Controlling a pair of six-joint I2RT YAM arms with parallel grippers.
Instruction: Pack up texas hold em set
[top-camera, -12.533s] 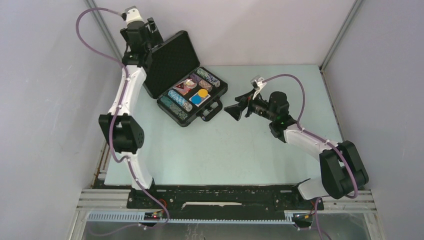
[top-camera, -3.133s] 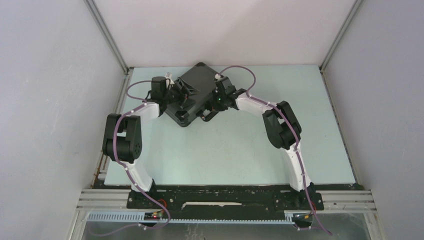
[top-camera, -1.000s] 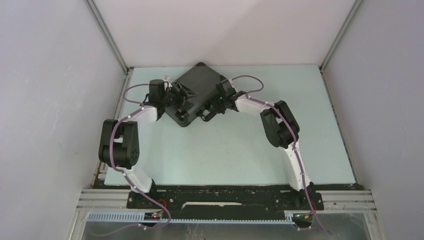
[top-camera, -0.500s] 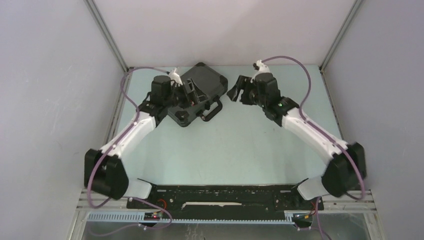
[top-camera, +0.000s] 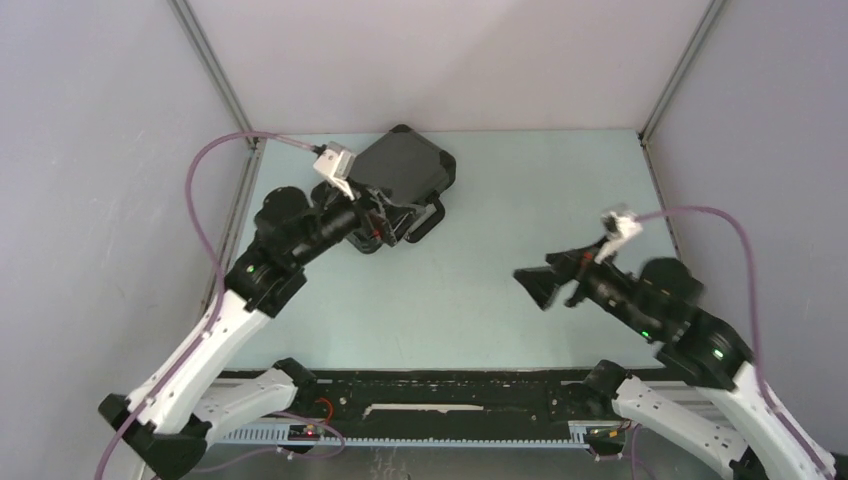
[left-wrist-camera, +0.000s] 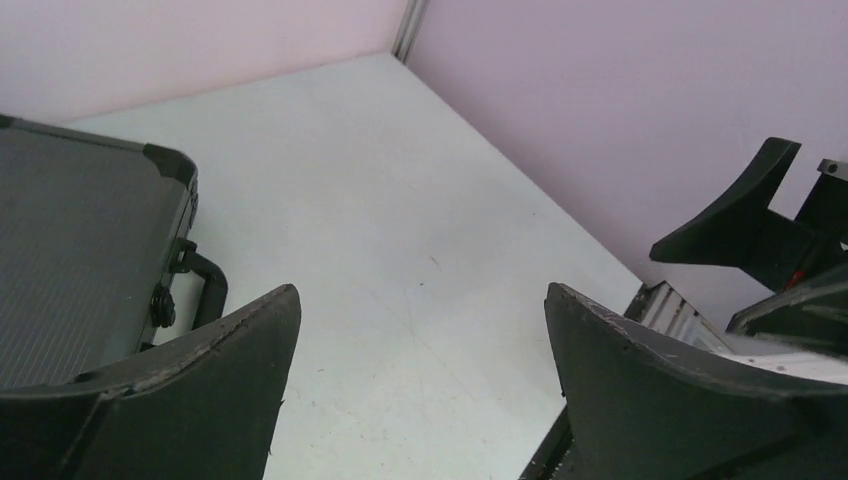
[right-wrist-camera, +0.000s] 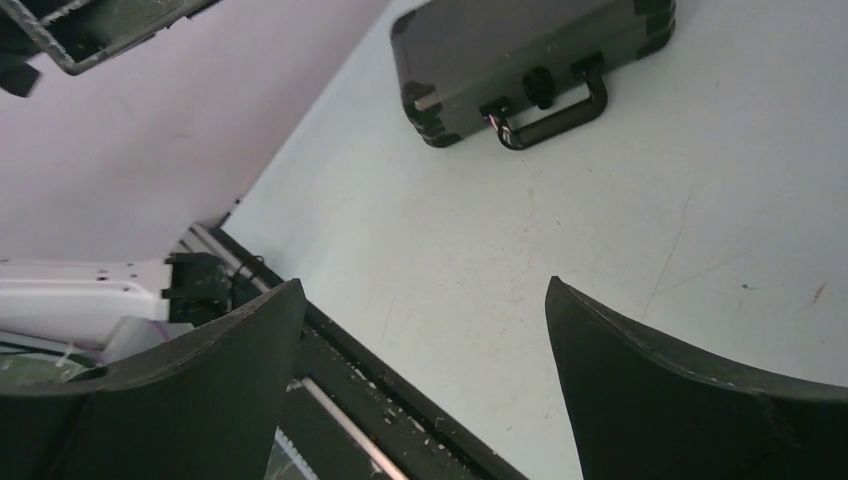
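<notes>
Looking down from the top camera, I see the case (top-camera: 400, 170) lying flat on the table (top-camera: 520, 220), toward its far left corner. The lid is down and the handle (top-camera: 427, 222) faces my arms. No chips, cards or discs show outside the case, so I judge the packing and closing done. I cannot tell from any view whether the latches beside the handle are fastened. That check, and perhaps snapping them, is all I think could be left.

The left gripper (top-camera: 388, 226) hangs just at the case's near edge, above the handle side. Its wrist view shows its jaws spread wide with only bare table between them and the case off to one side. The right gripper (top-camera: 535, 286) sits well apart from the case, off to its near right. Its jaws are equally spread and hold nothing, and its wrist camera looks back at the case's handle face.

Against the earliest frame, the case is no longer open with chip rows and coloured discs on show. A second ago both grippers were close in at the case, the left over its lid and the right by its handle side. Now both have backed off, the left only slightly withdrawn and the right pulled far back.
</notes>
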